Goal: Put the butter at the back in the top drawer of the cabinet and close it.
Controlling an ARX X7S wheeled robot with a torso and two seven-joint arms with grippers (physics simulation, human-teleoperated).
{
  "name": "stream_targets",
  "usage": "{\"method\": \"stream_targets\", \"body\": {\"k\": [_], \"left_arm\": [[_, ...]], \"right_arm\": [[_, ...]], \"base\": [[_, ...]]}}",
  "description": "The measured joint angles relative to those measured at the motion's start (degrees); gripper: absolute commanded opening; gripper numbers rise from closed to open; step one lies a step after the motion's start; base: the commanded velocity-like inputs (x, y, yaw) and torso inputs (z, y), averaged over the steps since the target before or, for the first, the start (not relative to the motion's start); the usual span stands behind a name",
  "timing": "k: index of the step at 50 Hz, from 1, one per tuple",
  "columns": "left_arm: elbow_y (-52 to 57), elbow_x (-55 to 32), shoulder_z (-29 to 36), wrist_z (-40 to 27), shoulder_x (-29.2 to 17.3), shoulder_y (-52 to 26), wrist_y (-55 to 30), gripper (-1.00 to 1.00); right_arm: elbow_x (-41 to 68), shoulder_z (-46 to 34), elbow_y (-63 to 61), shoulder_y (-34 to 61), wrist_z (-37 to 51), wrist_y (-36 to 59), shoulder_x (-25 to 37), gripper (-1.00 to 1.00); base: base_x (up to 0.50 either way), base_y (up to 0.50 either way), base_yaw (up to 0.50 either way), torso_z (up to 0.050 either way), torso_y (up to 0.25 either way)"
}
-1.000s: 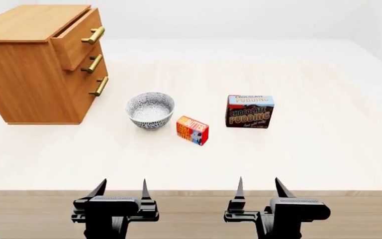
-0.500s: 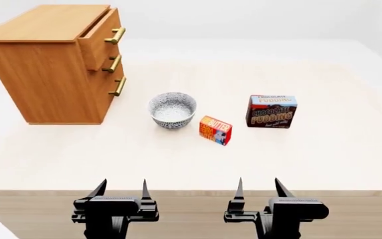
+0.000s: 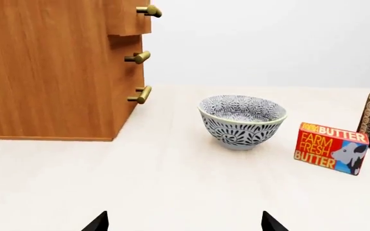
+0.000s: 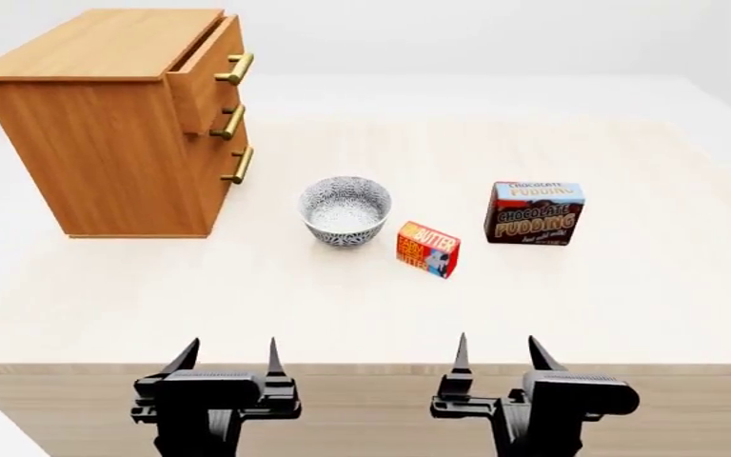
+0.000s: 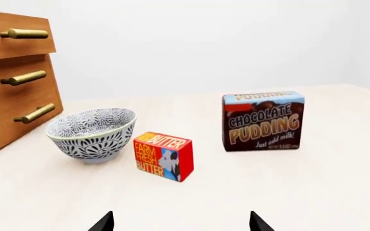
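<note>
Two grippers, left gripper and right gripper, hang at our table's near edge, fingers apart, empty. Butter stands at 12 o'clock, bowl just beside it on the left. Cabinet farther at 10; top drawer slightly open.

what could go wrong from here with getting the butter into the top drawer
The butter stands close beside the bowl, so a reaching end effector could knock the bowl or tip the box. The top drawer is only slightly open, so it probably needs pulling out further first. The pudding box sits near the butter too; grabbing it would be the wrong pick.
</note>
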Motion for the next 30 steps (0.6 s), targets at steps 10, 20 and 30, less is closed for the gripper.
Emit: {"method": "stream_targets", "body": {"k": [10,20,30], "left_arm": [[14.08,-1.66,-0.03,-2.38,-2.58,-0.07,-11.07,1.00],[25.97,-3.36,-0.14,-4.57,-4.84,-1.43,-22.24,1.00],[32.61,-4.43,0.07,-5.86,-6.14,-2.82,-28.75,1.00]], "right_arm": [[1.80,-0.44,-13.81,1.36,3.94,12.47,1.91,1.00],[5.11,0.16,-26.24,3.27,7.05,23.94,3.27,1.00],[7.16,0.42,-32.88,4.06,8.42,29.21,4.26,1.00]], "base": [[0.00,0.00,0.00,0.000,0.000],[0.00,0.00,0.00,0.000,0.000],[0.05,0.00,0.00,0.000,0.000]]}}
